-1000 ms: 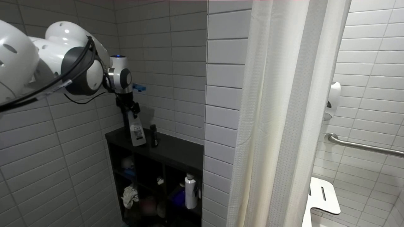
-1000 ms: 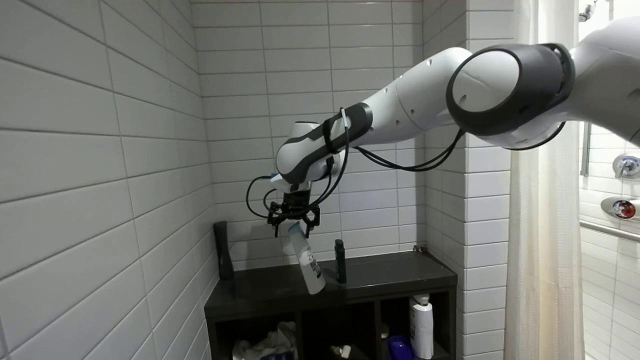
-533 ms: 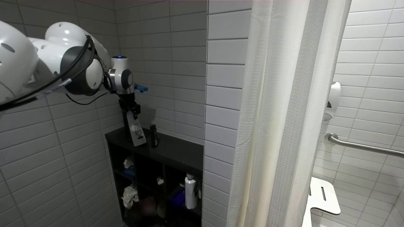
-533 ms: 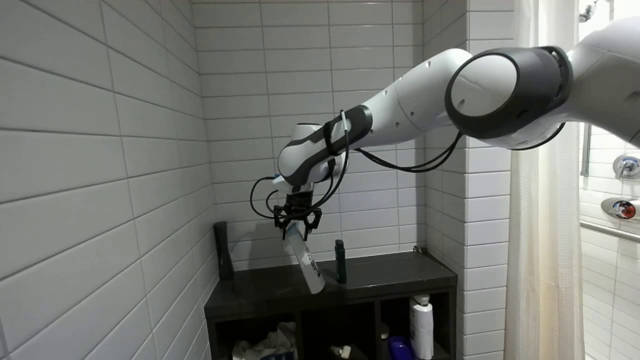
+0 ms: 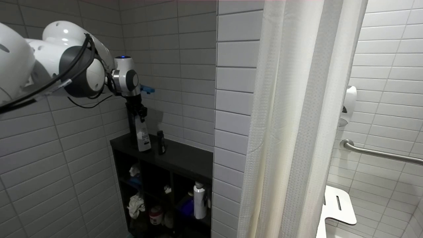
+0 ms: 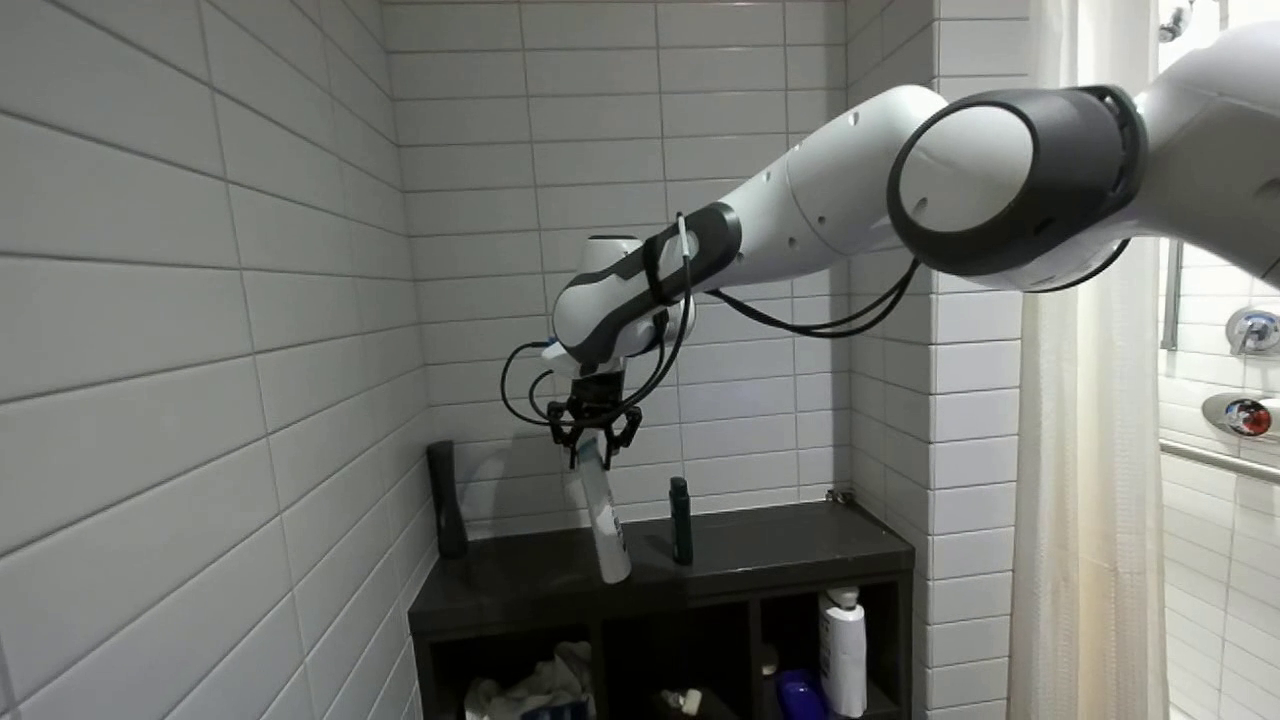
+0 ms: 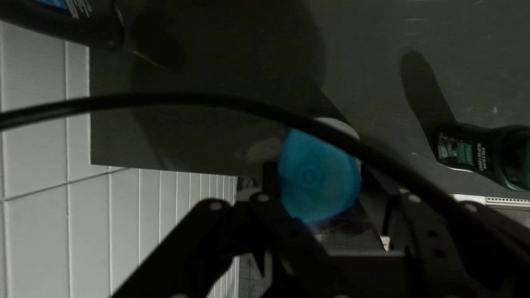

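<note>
A white bottle (image 6: pixel 605 528) with a translucent blue cap (image 7: pixel 319 182) is at a slant over the front part of a dark cubby cabinet (image 6: pixel 790 535); whether its base bears on the top cannot be told. The black gripper (image 6: pixel 590 462) is closing on it at the capped end, one finger on either side. Near it on the cabinet top an Irish Spring bottle (image 7: pixel 466 149) stands upright, and farther off, against the side wall, is a tall black bottle (image 6: pixel 446 500), its label partly blue in the wrist view; what these bottles contain does not show. Below, the compartments hold several things: in the upper left, a crumpled pale cloth (image 6: pixel 555 680) with something dark blue under it; in the upper middle, a small whitish object (image 6: pixel 688 702), too indistinct to name; in the upper right, a tall capped bottle (image 6: pixel 845 655), upright beside a blue-purple object (image 6: pixel 800 695). In the lower row, an exterior view shows a white rag (image 5: pixel 136 205) at the left and a red-and-white tub (image 5: pixel 156 215) in the middle. Farther out hang a pale shower curtain (image 5: pixel 287 119) and, beyond it, a steel grab bar (image 5: pixel 383 154) and a white shower seat (image 5: pixel 340 201)
</note>
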Robot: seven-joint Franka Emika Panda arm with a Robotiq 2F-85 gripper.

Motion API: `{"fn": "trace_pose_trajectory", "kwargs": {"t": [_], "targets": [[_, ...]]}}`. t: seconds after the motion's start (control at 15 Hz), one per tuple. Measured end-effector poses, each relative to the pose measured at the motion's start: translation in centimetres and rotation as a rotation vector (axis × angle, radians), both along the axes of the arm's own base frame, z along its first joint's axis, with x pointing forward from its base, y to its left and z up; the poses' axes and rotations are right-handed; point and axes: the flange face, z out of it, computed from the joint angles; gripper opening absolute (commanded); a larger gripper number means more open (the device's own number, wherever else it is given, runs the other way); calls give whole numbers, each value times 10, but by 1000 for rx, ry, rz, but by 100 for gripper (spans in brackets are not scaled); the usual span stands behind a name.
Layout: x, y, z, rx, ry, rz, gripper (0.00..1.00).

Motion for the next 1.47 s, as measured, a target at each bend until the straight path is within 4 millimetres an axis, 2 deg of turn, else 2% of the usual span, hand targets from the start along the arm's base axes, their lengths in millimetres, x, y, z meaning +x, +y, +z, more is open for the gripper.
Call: {"fn": "trace_pose_trajectory", "kwargs": {"t": [0.13,0.6,1.13,1.47], "targets": [[1,0,4,-15,-12,-10,19],[2,3,10,-89,-49,-41,18],[3,-11,34,-132,-99,-127,18],[0,-19,37,-127,-97,-192,18]]}}
